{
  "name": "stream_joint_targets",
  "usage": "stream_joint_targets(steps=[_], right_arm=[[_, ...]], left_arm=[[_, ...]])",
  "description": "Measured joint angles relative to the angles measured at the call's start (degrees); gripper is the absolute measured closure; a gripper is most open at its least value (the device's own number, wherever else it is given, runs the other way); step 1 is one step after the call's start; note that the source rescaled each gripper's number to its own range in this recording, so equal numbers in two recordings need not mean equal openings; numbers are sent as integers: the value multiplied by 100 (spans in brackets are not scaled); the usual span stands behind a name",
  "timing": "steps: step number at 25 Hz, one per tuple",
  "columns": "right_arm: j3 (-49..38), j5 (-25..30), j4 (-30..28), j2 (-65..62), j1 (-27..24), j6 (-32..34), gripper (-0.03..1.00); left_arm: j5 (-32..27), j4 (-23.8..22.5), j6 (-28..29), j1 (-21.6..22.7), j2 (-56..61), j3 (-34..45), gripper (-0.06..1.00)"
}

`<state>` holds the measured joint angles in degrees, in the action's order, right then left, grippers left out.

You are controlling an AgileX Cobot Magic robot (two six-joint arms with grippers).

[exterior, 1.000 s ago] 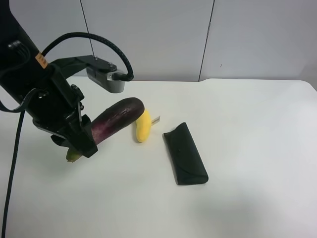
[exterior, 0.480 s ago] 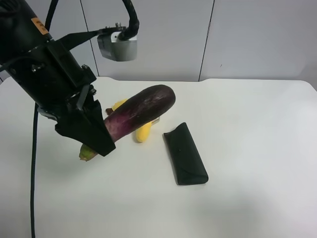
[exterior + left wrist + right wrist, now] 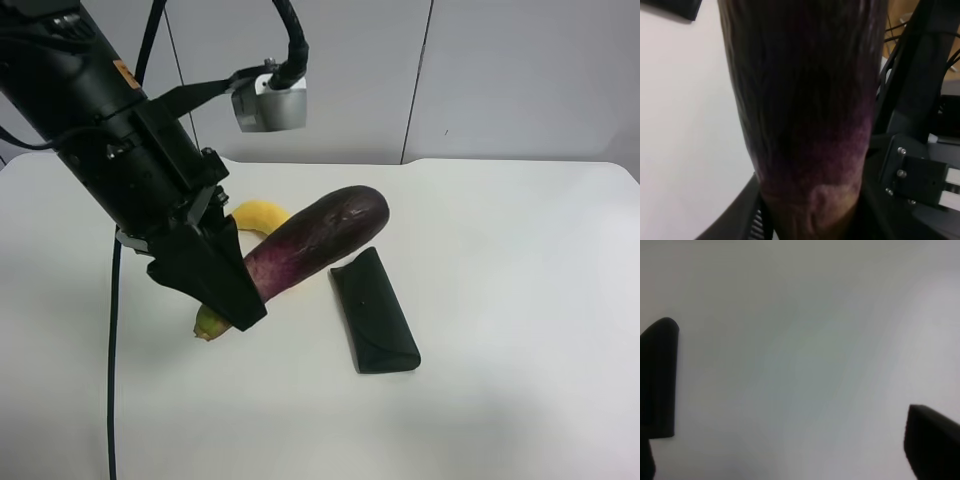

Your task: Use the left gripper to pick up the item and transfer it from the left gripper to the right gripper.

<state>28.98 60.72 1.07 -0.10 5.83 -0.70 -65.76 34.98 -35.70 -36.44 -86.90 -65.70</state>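
The left gripper [image 3: 222, 292] has its fingers closed on the stem half of the eggplant [image 3: 320, 232], at left centre of the high view, clear of the surface [image 3: 500, 300]. The eggplant's long axis slants from the green stem, low at the left, up to the dark rounded end, which points toward the right of the frame. That free end looks like the part to offer. A banana [image 3: 262, 213] lies behind it and a dark case [image 3: 375, 312] to its lower right. The right gripper [image 3: 792, 407] has its fingers wide apart with nothing between them, and it is outside the high view
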Motion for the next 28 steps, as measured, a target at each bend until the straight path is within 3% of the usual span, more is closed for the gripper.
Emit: stream_joint_targets(steps=[10,14,20,25,28], right_arm=[[0,0,37,0,0,0,-3],[45,-6,672,209,0,-85,-3],[633,-74,1720,1664,46,-955,-3],[1068,-346,2273,2839,566,-1970,-3],[1274,-441,2457,3543,951,-2258,-3]], left_arm=[[126,5,-178,0,-110,-1,94],[139,5,-202,0,-115,-1,94],[144,5,-202,0,-115,-1,94],[146,0,-225,0,-115,-1,94],[146,0,-259,0,-115,-1,94]])
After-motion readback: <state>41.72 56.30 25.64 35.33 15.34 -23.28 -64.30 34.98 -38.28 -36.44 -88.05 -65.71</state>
